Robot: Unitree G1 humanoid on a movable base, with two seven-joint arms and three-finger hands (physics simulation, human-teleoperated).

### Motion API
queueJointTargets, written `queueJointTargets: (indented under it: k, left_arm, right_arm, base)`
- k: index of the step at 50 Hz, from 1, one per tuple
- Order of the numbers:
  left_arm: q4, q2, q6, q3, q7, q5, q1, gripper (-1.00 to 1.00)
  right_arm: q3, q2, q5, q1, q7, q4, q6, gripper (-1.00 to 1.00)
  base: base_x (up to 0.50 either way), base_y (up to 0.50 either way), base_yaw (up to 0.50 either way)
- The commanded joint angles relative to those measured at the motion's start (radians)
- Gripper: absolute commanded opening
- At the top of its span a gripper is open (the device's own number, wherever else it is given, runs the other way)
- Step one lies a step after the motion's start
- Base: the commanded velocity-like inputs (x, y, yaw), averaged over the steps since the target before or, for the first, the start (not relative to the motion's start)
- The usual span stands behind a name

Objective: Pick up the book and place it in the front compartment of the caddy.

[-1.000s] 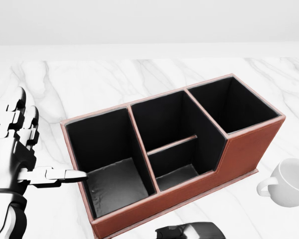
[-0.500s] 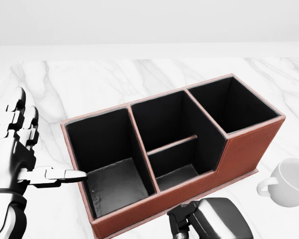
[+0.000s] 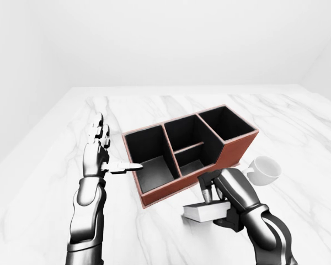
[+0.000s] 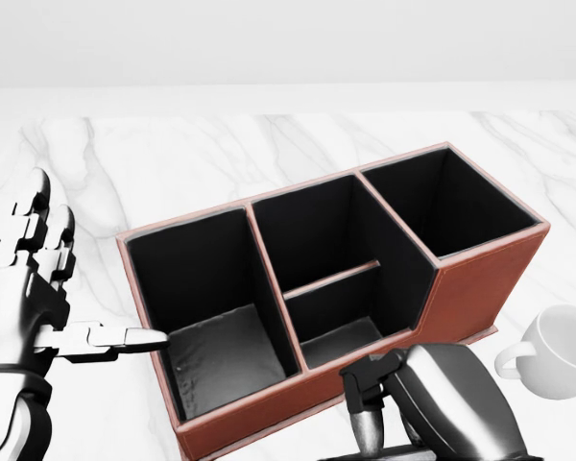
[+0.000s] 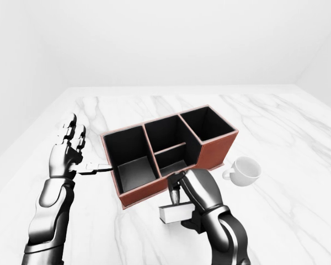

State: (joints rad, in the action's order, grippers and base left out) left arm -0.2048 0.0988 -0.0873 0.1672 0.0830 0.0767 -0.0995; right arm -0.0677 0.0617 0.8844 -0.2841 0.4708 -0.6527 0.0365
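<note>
Left-eye view, item record. Book [image 3: 207, 211]: pale slab, held flat off the marble table [image 3: 55, 182], just below the caddy [image 3: 234, 149] near its low wall. Long axis runs roughly left to right across the view, near level, at a clear slant to that wall; broad face up. Which edge is the spine cannot be told.

Right hand [image 3: 227, 190]: fingers pinched on the book's right end, one finger [image 3: 206, 190] over the top, the rest under or behind it. The grip sits at one end, so the free left end may sag.

Left hand [image 3: 96, 154]: fingers spread and upright, thumb pointing at the caddy's left wall, close to it; whether it touches cannot be told. It holds nothing.

Caddy: red-brown shell, black lining; four cells, a large one at left, a middle section split by a low divider, one at the right end. The small low cell [image 4: 338, 336], nearest the bottom of the head view, is taken to be the front compartment.

Cup [image 3: 263, 168]: white, right of the caddy, apart from it.

Handling note, as judgement: lift the book above the rim, turn it on edge so the thin side goes down first, line its long axis with the cell's length, lower without knocking the divider, then let go. Keep the elbow clear of the cup.
</note>
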Motion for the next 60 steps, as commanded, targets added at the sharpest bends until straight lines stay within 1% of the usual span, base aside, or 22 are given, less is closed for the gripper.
queueJointTargets:
  k: [1,11,14,16,20,32,35,47,51,54,60]
  left_arm:
    - [-0.002,-0.001,0.000,0.000,0.001,-0.001,0.001,1.00]
    - [0.007,-0.001,0.000,-0.001,0.001,-0.001,0.000,1.00]
    - [0.007,0.000,0.000,-0.001,-0.001,-0.001,-0.002,1.00]
    - [0.010,0.000,0.000,-0.001,0.000,-0.001,-0.002,1.00]
    - [0.006,0.001,0.000,0.000,-0.001,0.000,-0.003,1.00]
    - [0.014,0.001,0.000,0.001,-0.002,0.001,-0.005,1.00]
    - [0.013,0.002,0.000,0.002,-0.003,0.002,-0.006,1.00]
    - [0.003,0.003,0.000,0.003,-0.004,0.004,-0.006,1.00]
    - [0.006,0.004,0.000,0.005,-0.004,0.006,-0.008,1.00]
    - [0.002,0.004,0.000,0.005,-0.004,0.006,-0.007,1.00]
    - [-0.001,0.003,0.000,0.003,-0.004,0.004,-0.004,1.00]
  right_arm:
    - [0.043,-0.015,-0.009,0.066,0.050,-0.062,-0.034,-1.00]
    - [0.050,-0.019,0.000,0.117,0.097,-0.102,-0.075,-1.00]
    - [0.056,-0.019,0.001,0.144,0.117,-0.113,-0.095,-1.00]
    - [0.060,-0.019,0.005,0.167,0.134,-0.126,-0.114,-1.00]
    - [0.060,-0.017,0.010,0.188,0.148,-0.136,-0.124,-1.00]
    - [0.069,-0.007,0.033,0.294,0.207,-0.152,-0.124,-1.00]
    - [0.072,-0.002,0.043,0.342,0.227,-0.151,-0.124,-1.00]
    - [0.068,0.012,0.071,0.473,0.227,-0.123,-0.124,-1.00]
    - [0.068,0.017,0.084,0.550,0.227,-0.106,-0.124,-1.00]
    - [0.073,0.024,0.083,0.584,0.227,-0.089,-0.124,-1.00]
    - [0.074,0.031,0.083,0.616,0.227,-0.067,-0.124,-1.00]
  base:
    - [0.00,0.00,0.00]
    - [0.00,0.00,0.00]
    - [0.00,0.00,0.00]
    - [0.00,0.00,0.00]
    - [0.00,0.00,0.00]
    - [0.00,0.00,0.00]
    - [0.00,0.00,0.00]
    - [0.00,0.00,0.00]
    - [0.00,0.00,0.00]
    - [0.00,0.00,0.00]
    - [0.00,0.00,0.00]
